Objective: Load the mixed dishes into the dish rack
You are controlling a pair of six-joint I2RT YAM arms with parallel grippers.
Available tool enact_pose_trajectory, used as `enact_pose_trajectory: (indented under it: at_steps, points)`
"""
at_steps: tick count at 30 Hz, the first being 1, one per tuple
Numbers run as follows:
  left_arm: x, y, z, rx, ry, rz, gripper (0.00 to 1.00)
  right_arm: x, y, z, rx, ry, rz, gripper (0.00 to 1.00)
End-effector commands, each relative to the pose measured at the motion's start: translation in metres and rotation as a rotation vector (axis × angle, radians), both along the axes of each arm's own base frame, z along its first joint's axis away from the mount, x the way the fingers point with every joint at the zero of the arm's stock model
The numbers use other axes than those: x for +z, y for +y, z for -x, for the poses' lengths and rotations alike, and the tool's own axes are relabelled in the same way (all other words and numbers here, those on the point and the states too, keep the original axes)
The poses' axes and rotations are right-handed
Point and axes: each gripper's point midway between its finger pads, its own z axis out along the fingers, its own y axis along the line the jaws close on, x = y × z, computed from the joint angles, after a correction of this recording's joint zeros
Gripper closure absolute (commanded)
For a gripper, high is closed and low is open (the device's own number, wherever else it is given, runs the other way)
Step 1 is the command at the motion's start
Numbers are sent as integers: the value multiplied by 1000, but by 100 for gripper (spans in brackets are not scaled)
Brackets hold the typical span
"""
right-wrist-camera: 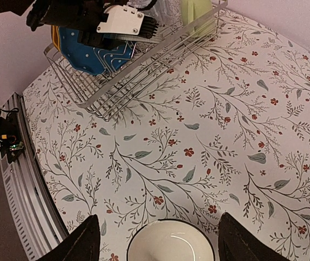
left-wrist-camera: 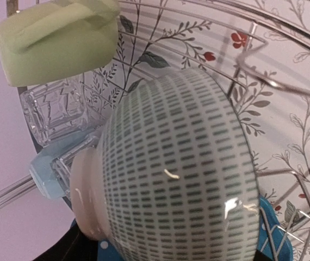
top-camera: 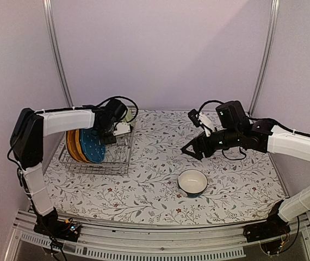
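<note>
bowl low between the spread right fingers, clear of both

No writing, label, brand mark or number can be read anywhere in the room. The tablecloth carries only a printed pattern of leafy twigs and small red flowers. The bowl seen up close from the left wrist carries only rows of short dark dashes.
</note>
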Motion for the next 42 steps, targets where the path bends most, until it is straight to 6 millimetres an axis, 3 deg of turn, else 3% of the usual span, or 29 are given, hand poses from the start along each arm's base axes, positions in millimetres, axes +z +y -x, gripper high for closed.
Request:
enact_pose_trajectory:
  at_steps: [1,15,26,35,39,42]
  points:
    - [1,19,23,-16,56,-68,78,-1,1,2,5,-6,-9,27]
    - [-26,18,24,14,110,-67,75,-8,-2,5,-1,2,-5,27]
    - [-8,16,24,29,70,-43,50,-8,-4,5,-7,1,-4,27]
    - [-7,13,29,26,66,-54,46,-10,-5,5,-12,3,2,27]
    - [-3,13,30,27,56,-47,33,-12,-5,5,-13,7,7,27]
    - [0,13,30,29,50,-47,30,-13,-6,5,-17,9,7,27]
